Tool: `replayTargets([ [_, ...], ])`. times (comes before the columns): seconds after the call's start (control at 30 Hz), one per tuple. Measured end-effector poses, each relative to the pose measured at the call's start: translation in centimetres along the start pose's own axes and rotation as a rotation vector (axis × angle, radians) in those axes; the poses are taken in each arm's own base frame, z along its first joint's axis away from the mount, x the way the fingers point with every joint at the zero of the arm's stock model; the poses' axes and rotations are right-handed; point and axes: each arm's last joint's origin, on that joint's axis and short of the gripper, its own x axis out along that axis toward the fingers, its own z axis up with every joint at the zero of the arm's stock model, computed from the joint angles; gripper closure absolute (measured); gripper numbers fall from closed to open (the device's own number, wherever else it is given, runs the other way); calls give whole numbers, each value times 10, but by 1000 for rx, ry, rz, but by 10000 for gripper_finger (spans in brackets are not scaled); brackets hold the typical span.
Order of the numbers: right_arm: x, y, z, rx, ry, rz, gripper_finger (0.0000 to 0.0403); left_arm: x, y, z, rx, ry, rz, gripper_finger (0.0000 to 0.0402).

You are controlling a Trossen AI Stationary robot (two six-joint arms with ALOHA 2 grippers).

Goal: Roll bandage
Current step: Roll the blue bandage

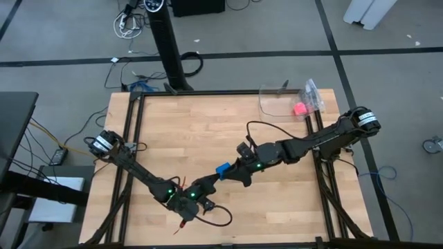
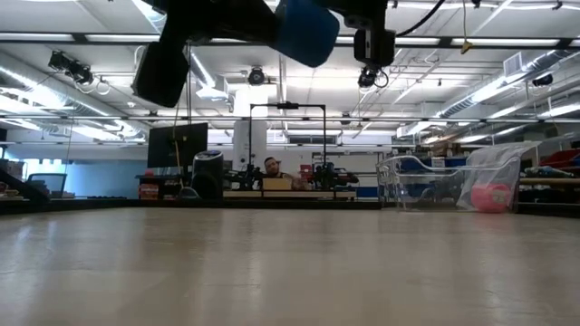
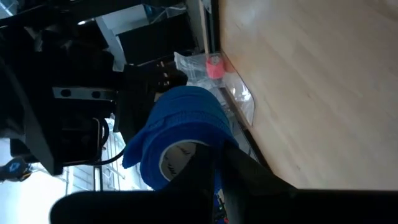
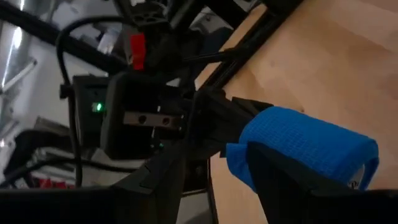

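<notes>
Both end effectors meet mid-air above the surface centre: left end effector and right end effector each clamp the bandage, already coiled. Likely final winding; next needs one releasing without unravelling.

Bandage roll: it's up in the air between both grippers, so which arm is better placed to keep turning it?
Probably the left. The left gripper pinches the edge of the bandage, which suits spinning it. The right gripper clamps the outside of the coil, better for steadying it above the table.
</notes>
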Motion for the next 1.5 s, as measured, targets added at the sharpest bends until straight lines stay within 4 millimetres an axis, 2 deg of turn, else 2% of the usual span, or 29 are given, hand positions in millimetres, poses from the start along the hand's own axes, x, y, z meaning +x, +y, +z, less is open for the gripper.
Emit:
replayTargets([
  [0.27,-16,14,10,-96,-34,62,217,-6,2,4,-85,-45,1,385],
  [0.4,-31,24,16,-131,-45,102,217,-8,3,5,-154,-53,0,385],
  [0.53,-50,30,21,-187,-34,81,217,-14,15,10,-272,-108,-22,386],
  [0.7,-72,32,19,-282,-1,0,217,-18,36,7,-479,-238,-227,389],
  [0.8,-79,31,15,-337,14,-59,217,-15,45,1,-549,-221,-387,390],
  [1.0,-77,26,3,-416,56,-163,217,1,51,-18,-710,-120,-716,391],
  [1.17,-69,21,-2,-454,83,-202,217,20,43,-36,-808,8,-919,391],
  [1.3,-60,15,-8,-472,114,-225,218,33,40,-49,-859,105,-973,389],
  [1.5,-52,11,-14,-477,148,-237,218,47,39,-58,-933,150,-1034,384],
])
